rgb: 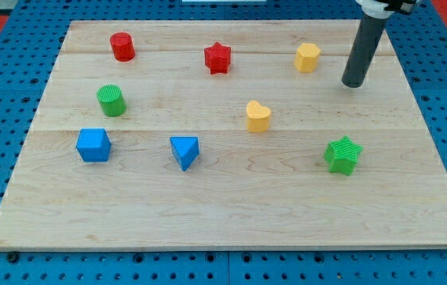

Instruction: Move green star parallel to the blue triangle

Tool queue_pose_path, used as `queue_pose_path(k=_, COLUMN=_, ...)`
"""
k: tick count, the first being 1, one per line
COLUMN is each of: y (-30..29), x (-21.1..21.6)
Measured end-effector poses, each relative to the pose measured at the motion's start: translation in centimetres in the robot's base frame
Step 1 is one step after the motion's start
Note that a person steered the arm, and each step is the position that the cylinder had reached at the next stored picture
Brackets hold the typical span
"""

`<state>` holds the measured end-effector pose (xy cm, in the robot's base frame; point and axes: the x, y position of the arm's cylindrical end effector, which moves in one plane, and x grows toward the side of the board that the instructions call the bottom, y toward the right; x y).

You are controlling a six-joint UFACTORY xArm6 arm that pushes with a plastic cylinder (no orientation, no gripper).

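Observation:
The green star (343, 154) lies on the wooden board at the view's right, below the middle. The blue triangle (184, 150) lies left of centre, at about the same height in the view as the star and well apart from it. My tip (354, 83) is at the view's upper right, above the green star and clear of it, and to the right of the yellow hexagon (308, 57). It touches no block.
A red cylinder (122, 47) and a red star (217, 58) lie near the top. A green cylinder (111, 100) and a blue cube (93, 146) lie at the left. A yellow heart (258, 116) lies near the centre. The board's edge (231, 248) borders blue pegboard.

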<state>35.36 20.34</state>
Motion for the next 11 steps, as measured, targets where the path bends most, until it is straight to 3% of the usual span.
queue_pose_path(k=2, y=1.1, x=2.9)
queue_pose_path(k=4, y=4.5, x=9.1)
queue_pose_path(k=5, y=3.5, x=13.4)
queue_pose_path(k=6, y=0.6, x=14.0)
queue_pose_path(k=7, y=-6.2, x=12.0)
queue_pose_path(k=9, y=-3.1, x=17.0)
queue_pose_path(k=10, y=-8.0, x=16.3)
queue_pose_path(k=11, y=-14.1, x=12.6)
